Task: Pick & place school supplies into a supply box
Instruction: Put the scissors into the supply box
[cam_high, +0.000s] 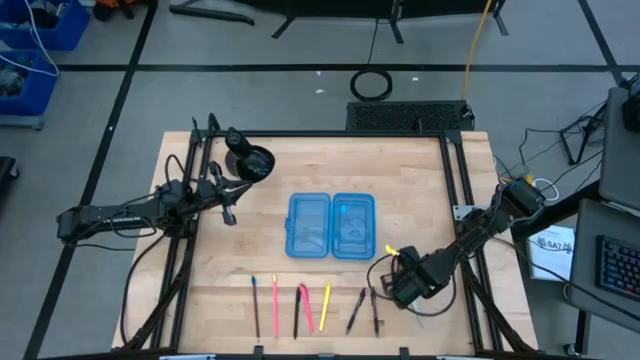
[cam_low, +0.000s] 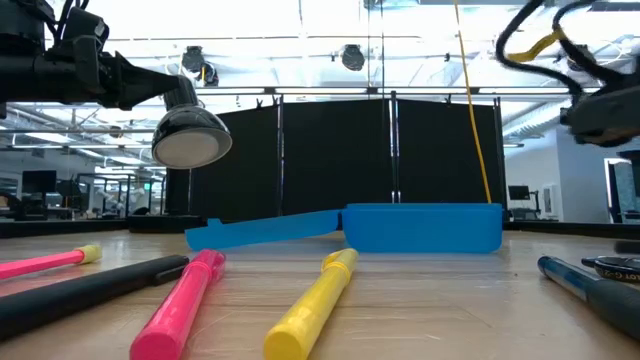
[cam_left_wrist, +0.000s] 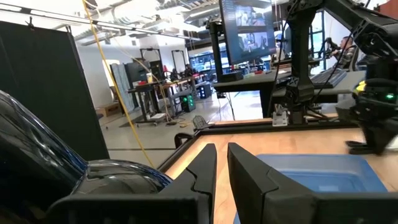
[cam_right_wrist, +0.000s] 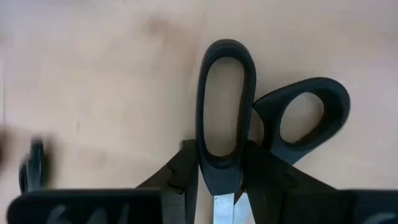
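A grey floor (cam_high: 250, 90) crossed by dark lines surrounds the wooden worktop (cam_high: 420, 180). Blue bins (cam_high: 30, 25) stand at one corner, a keyboard (cam_high: 620, 265) on a side desk. Beyond, black curtain panels (cam_low: 330, 160) hang under bright ceiling lights (cam_low: 350, 55), with a wall screen (cam_left_wrist: 249, 31) and distant desks.

Seven pens (cam_high: 275, 303) – one scissors (cam_right_wrist: 249, 124) – one box (cam_high: 331, 226)

Wooden table (cam_high: 420, 190) bears blue supply box (cam_high: 331, 226), pens (cam_high: 300, 308), scissors (cam_right_wrist: 249, 124).
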